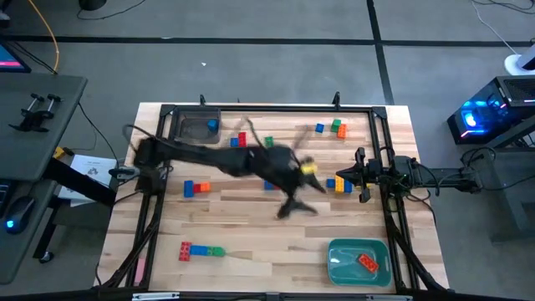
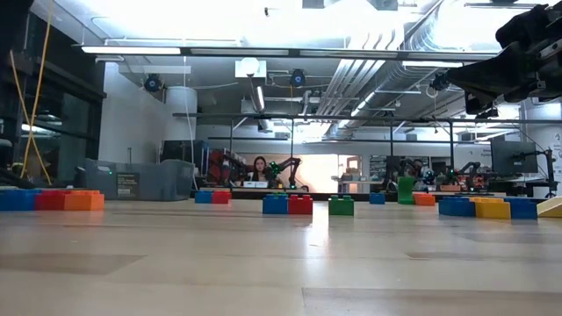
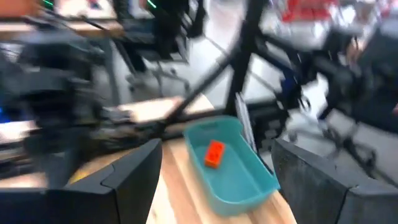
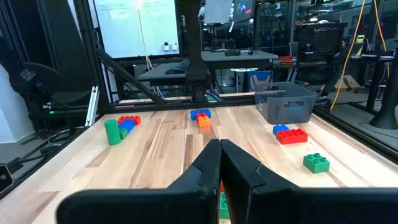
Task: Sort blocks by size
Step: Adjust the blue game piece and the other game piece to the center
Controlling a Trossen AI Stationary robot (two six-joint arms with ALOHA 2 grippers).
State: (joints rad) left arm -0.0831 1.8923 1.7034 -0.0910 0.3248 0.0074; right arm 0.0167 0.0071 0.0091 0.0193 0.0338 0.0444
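Blocks lie scattered on the wooden table: a red-blue-green row (image 1: 201,249) near the front left, a blue, red and orange row (image 1: 196,188), and a blue-orange-green group (image 1: 330,127) at the far side. One blue block (image 1: 212,126) sits in the grey bin (image 1: 199,125), and a red block (image 3: 214,153) in the teal bin (image 3: 233,171). My left gripper (image 1: 297,205) hovers blurred over the table's middle, open and empty, with the teal bin ahead between its fingers. My right gripper (image 1: 361,177) waits shut at the right edge.
A dark metal frame (image 1: 276,109) runs around the table's edges. Yellow, orange and blue blocks (image 1: 341,184) lie just in front of my right gripper. Bare wood lies between the front row and the teal bin.
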